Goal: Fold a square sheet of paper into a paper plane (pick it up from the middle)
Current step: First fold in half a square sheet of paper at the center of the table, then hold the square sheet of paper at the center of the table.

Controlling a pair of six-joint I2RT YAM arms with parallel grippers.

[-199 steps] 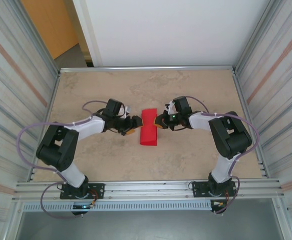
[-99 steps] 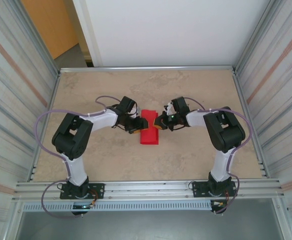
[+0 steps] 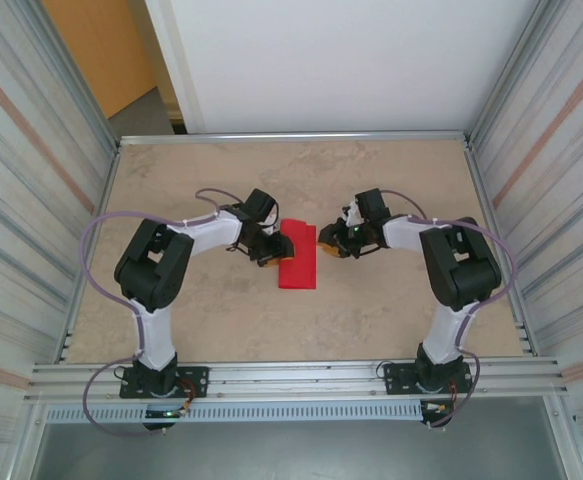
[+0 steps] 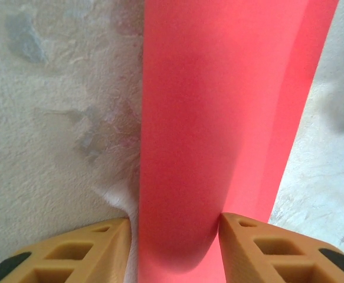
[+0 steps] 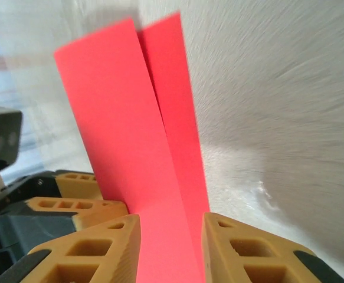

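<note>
Two tools meet at the folded paper (image 3: 297, 262), apparently to set its crease: left tool (image 3: 270, 253) part-open astride it, grip unclear; right tool (image 3: 323, 241) part-open.

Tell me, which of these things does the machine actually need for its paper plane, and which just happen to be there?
For the job:
- red paper, partly folded
- left gripper
- right gripper

Just there:
- table, only the work surface
- purple cables
- metal side walls
</note>
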